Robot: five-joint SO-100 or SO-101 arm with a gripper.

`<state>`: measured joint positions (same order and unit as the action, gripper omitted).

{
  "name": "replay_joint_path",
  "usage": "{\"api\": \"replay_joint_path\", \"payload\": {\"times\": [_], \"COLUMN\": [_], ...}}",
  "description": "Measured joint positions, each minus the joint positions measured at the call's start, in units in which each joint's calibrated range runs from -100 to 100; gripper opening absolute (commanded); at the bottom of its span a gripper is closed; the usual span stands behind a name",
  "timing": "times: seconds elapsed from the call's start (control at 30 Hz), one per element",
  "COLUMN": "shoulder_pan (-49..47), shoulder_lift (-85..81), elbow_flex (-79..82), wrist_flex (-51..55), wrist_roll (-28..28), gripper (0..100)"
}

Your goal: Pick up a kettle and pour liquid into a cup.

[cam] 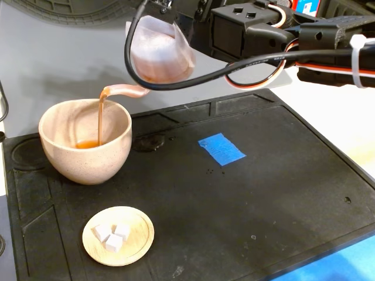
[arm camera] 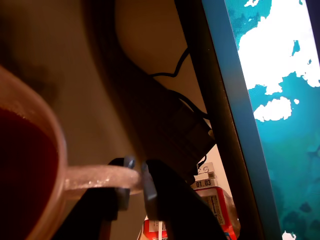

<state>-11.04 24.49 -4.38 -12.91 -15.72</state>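
Observation:
In the fixed view the pink translucent kettle (cam: pixel 159 55) hangs tilted in the air, its spout (cam: pixel 126 90) pointing down to the left over the cup (cam: pixel 85 153). A thin orange-red stream of liquid (cam: pixel 101 120) falls from the spout into a small pool (cam: pixel 88 144) at the bottom of the beige cup. My gripper (cam: pixel 176 23) holds the kettle from the upper right, its fingertips out of view beyond the top edge. In the wrist view the gripper (arm camera: pixel 134 181) is shut on the kettle's loop handle (arm camera: pixel 95 176), and dark red liquid (arm camera: pixel 22 170) shows inside the kettle (arm camera: pixel 57 150).
A black work mat (cam: pixel 263 205) covers the table. A small wooden saucer (cam: pixel 140 234) with white cubes (cam: pixel 112 235) lies in front of the cup. A patch of blue tape (cam: pixel 221 148) sits mid-mat. The arm's black cable (cam: pixel 176 84) loops below the kettle.

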Motion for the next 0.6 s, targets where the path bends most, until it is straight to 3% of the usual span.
{"api": "replay_joint_path", "payload": {"times": [0.6], "shoulder_pan": [0.00], "shoulder_lift": [0.00], "elbow_flex": [0.00], "wrist_flex": [0.00], "wrist_roll": [1.68], "gripper": [1]}}
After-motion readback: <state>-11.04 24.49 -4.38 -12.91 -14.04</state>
